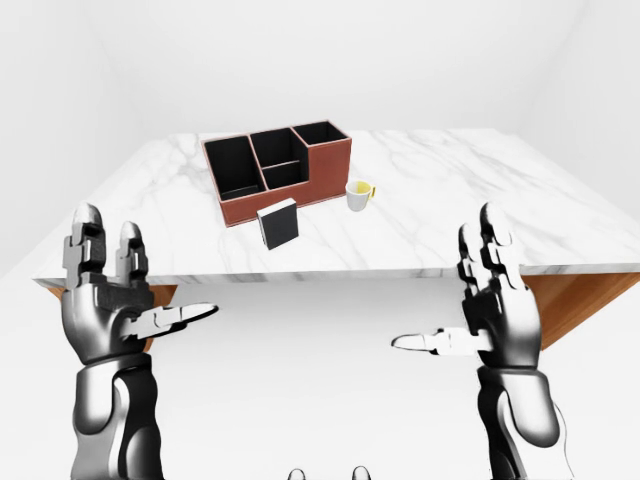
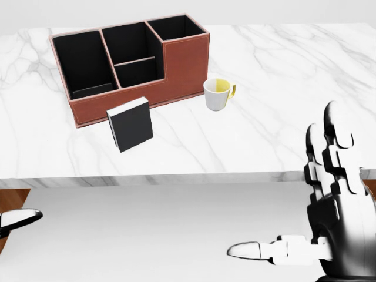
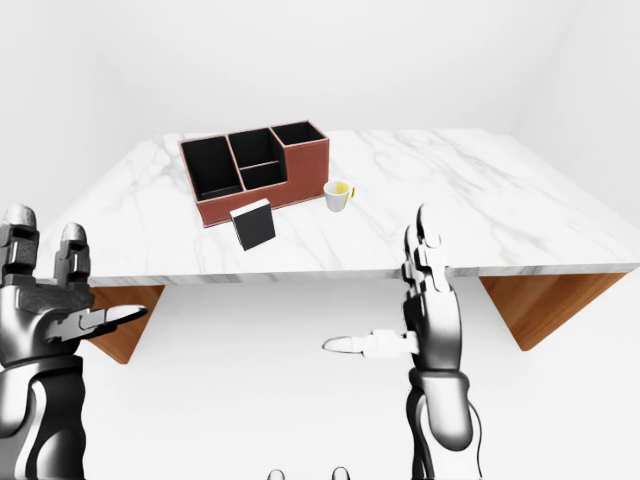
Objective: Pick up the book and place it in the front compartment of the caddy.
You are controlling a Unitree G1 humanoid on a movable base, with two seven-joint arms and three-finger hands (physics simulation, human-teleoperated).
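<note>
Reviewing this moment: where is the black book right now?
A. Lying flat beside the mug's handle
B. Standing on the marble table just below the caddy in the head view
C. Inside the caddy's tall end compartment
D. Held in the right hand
B: the book stands upright on the table, apart from both open hands and just below the caddy, left of the mug.
</note>
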